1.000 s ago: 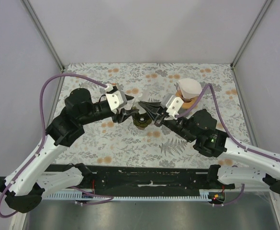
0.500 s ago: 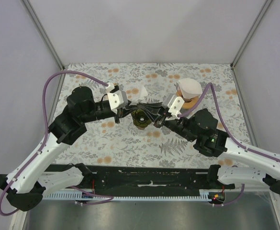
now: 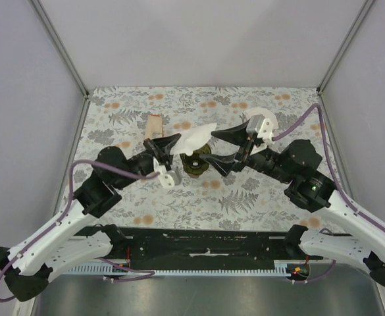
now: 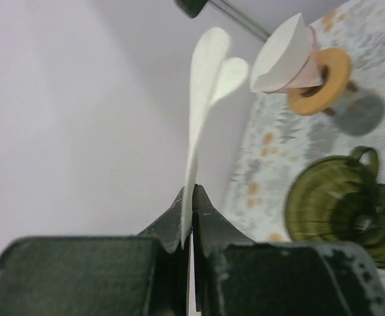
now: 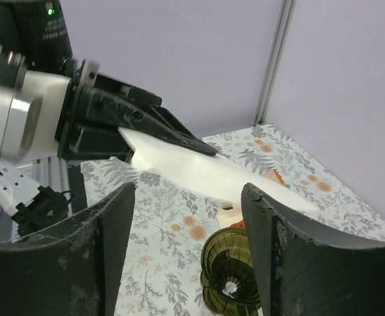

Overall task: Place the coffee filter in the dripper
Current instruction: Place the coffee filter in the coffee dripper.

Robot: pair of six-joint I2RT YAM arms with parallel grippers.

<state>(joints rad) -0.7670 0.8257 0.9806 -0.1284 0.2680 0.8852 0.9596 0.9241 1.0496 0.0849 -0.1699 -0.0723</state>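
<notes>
The filter [image 3: 193, 137], a flat white cone, is off the table [image 3: 258, 197]. It is pinched at one edge by the tightly closed left gripper [image 3: 168, 144] and sticks out to the right, over the far side of the dripper [image 3: 195, 163] in the top view. The green dripper stands mid-table, with no filter yet in its ribbed bowl. The right gripper [image 3: 226, 150] gapes wide just right of it, holding nothing. Far right, a stand [image 4: 327, 76] carries stacked white filters.

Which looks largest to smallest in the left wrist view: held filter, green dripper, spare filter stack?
1. green dripper
2. spare filter stack, clearly smaller
3. held filter: edge-on, longest yet thinnest, nearest camera, so unsure
</notes>
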